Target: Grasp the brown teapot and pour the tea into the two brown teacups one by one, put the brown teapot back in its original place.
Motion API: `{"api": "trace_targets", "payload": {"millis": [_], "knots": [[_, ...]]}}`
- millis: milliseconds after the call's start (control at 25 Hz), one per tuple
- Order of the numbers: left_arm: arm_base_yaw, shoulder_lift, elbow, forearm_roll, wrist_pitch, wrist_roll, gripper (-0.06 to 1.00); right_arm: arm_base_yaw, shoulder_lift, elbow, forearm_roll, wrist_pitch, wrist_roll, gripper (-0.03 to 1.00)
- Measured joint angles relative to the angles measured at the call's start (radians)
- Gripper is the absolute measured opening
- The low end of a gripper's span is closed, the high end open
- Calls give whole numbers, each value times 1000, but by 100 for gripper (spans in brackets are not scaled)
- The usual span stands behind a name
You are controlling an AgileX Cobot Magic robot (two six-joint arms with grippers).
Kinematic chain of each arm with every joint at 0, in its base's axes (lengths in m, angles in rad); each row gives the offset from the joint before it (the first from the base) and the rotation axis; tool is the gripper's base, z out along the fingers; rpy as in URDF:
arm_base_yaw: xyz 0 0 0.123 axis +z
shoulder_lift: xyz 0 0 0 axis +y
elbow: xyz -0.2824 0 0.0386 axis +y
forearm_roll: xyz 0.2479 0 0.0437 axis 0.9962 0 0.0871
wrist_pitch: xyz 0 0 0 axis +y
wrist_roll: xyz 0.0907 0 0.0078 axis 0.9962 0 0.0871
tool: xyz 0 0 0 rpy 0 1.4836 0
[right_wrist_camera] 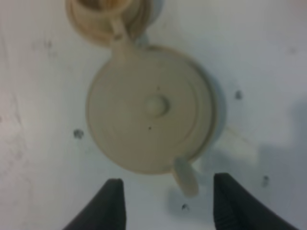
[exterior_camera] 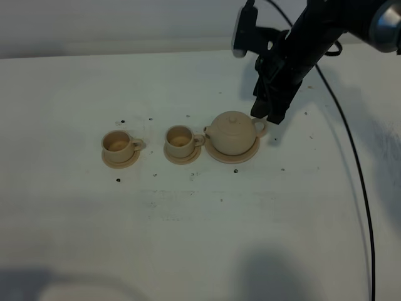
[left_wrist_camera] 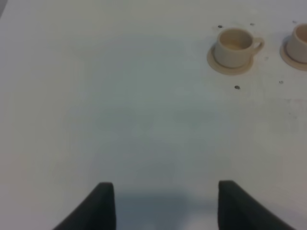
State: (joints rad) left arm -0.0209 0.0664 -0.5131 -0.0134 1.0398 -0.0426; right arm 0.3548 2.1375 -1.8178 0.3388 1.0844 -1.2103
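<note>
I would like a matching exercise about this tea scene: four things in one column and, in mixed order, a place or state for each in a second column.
Things
1. brown teapot
2. leftmost teacup
3. right gripper
4. left gripper

Places or states
A. above the white table, far from the teapot, jaws open
B. on the widest saucer
C. at the teapot's handle, jaws open
D. on a small saucer, at the end of the row

Pairs: 1-B, 2-D, 3-C, 4-A

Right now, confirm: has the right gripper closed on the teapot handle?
No, the right gripper is open, jaws either side of the handle of the brown teapot.
</note>
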Motion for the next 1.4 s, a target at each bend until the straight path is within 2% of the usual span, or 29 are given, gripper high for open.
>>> {"api": "trace_targets", "payload": {"millis": [360,560,880,1080,1400], "knots": [[0,0,0,0,0,0,47,0,12,0,-39,-18,-244,44],[0,0,0,0,0,0,47,0,12,0,-44,-3,-257,45],[0,0,0,0,0,1,47,0,81,0,-25,-41,-253,59],[0,0,0,0,0,1,47,0,115,0,-25,-81,-256,60],[0,0,0,0,0,1,47,-6,165,0,-25,-86,-222,59]]}}
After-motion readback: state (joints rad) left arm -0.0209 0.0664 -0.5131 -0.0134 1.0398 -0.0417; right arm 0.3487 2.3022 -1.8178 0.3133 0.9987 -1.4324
